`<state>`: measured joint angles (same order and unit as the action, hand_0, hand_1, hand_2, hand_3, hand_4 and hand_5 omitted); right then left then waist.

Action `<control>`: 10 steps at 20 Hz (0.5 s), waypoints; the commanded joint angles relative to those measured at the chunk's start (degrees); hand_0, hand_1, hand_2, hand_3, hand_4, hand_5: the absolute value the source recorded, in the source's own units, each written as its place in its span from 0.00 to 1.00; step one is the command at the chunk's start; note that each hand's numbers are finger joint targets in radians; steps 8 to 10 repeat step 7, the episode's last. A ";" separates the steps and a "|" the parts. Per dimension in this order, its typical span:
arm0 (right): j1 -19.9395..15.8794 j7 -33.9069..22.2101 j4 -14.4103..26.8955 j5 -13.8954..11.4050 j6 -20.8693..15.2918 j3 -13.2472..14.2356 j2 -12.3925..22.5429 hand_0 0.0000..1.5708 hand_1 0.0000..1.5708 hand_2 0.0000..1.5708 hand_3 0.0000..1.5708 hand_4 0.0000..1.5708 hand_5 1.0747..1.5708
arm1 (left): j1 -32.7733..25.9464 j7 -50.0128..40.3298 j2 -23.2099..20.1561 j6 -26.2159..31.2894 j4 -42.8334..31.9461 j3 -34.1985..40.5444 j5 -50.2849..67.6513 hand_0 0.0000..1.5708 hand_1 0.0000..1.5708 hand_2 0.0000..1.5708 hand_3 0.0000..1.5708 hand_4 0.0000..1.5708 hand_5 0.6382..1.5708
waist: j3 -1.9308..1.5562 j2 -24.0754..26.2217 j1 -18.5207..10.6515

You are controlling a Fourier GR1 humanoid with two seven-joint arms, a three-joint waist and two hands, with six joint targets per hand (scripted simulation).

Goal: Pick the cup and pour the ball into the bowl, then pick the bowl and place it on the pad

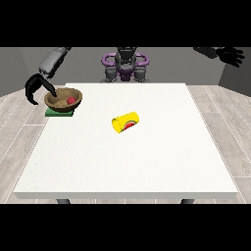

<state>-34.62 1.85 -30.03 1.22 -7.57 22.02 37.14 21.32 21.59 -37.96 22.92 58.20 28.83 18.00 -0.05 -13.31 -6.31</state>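
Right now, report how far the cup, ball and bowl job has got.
Done, by the look of it: the red ball lies in the wooden bowl, the yellow cup lies on its side mid-table, and the bowl sits on the green pad. In hand: the hand at the view's left is at the bowl's rim, fingers curved. Left: only letting go and pulling back. The hand at the view's right hangs open, off the table.

A bare test room. A white table (132, 162) stands on pale plank flooring (19, 112). Plain grey walls (162, 63) lie behind.
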 commanded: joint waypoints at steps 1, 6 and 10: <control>-3.23 -4.01 1.49 -1.26 0.04 -1.20 1.39 0.00 0.00 0.00 0.00 0.00 0.58 | 2.30 -5.64 5.53 -4.32 6.83 -5.28 -1.17 0.00 0.00 0.00 0.00 0.64 1.00 | -0.05 4.35 0.22; -5.20 -8.29 -2.12 -1.41 5.49 -4.47 -1.27 0.00 0.00 0.00 0.00 0.26 0.62 | -0.27 -11.83 11.21 -8.12 6.97 -10.48 -4.21 0.00 0.00 0.00 0.00 0.57 0.99 | 0.06 16.39 1.97; -5.12 -9.06 -3.67 -0.75 6.64 -5.07 -3.44 0.00 0.00 0.00 0.00 0.30 0.72 | -3.54 -11.61 10.65 -6.10 4.21 -10.11 -4.17 0.00 0.00 0.00 0.00 0.57 0.99 | 0.16 21.05 3.02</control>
